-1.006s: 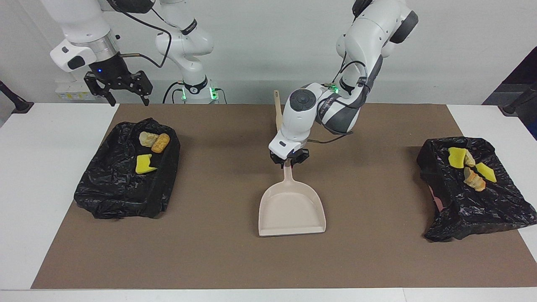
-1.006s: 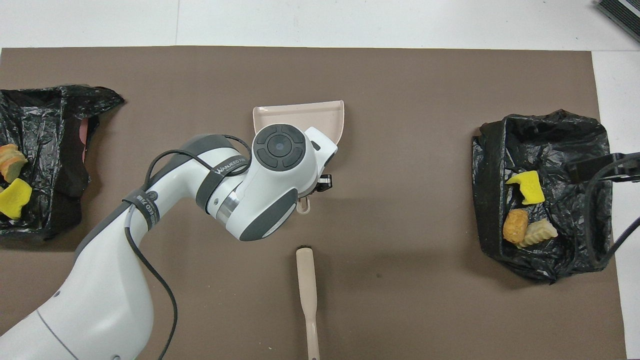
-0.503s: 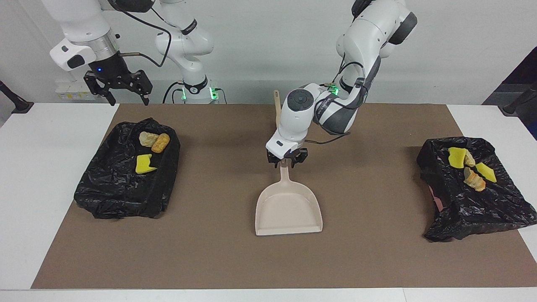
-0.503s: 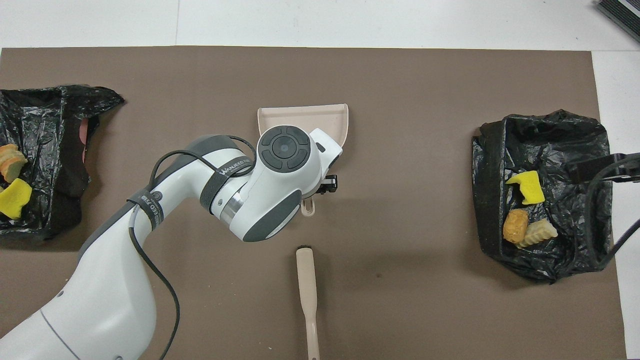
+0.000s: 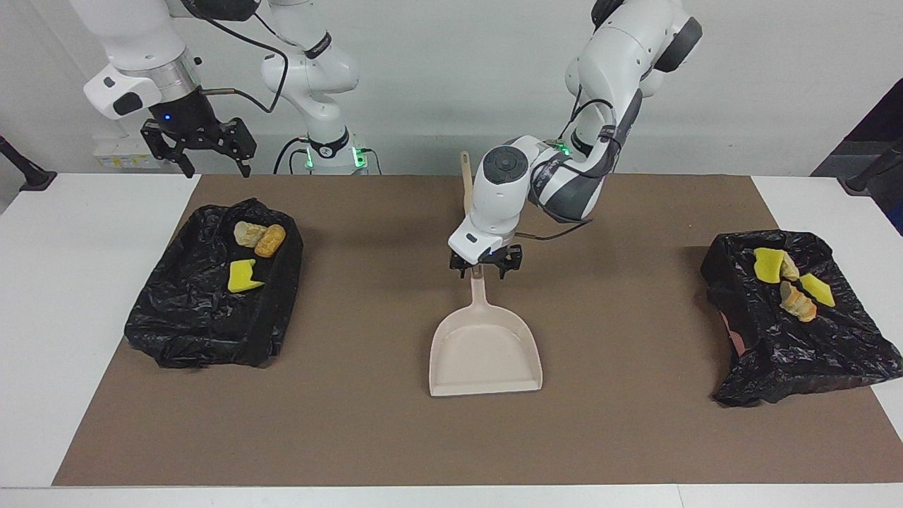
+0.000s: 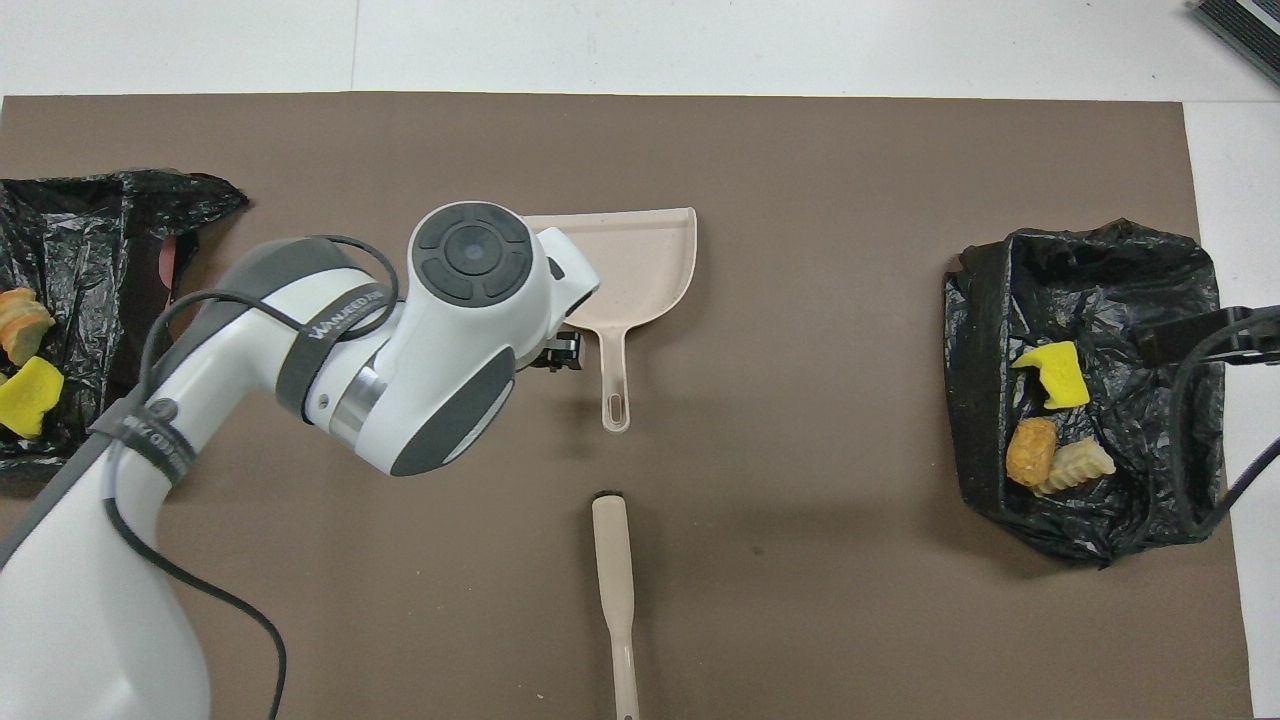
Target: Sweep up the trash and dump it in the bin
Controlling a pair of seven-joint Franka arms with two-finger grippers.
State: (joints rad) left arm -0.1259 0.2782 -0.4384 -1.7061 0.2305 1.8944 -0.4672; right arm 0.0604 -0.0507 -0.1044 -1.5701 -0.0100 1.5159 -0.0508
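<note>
The beige dustpan [image 5: 485, 349] [image 6: 630, 262] lies flat mid-mat, handle toward the robots, nothing in it. My left gripper [image 5: 487, 268] hangs open well above the mat, off the handle toward the left arm's end, holding nothing; in the overhead view only a dark bit of the left gripper [image 6: 562, 353] shows beside the handle. The trash lies in two black-lined bins. Tan lumps [image 5: 259, 238] [image 6: 1045, 458] and a yellow piece [image 5: 243, 276] [image 6: 1052, 372] lie in the bin [image 5: 204, 317] [image 6: 1085, 300] at the right arm's end. Yellow and tan bits [image 5: 786, 282] [image 6: 25, 375] lie in the bin [image 5: 804, 353] [image 6: 100, 250] at the left arm's end. My right gripper [image 5: 197, 144] waits open, raised.
A beige brush [image 6: 613, 570] [image 5: 465, 187] lies on the brown mat [image 5: 635, 423], nearer to the robots than the dustpan and in line with its handle. White tabletop [image 5: 70, 317] borders the mat at both ends.
My left gripper has opened and let go of the dustpan handle, then drawn off a little toward the left arm's end. The dustpan slid slightly toward the right arm's end. The right arm stayed put.
</note>
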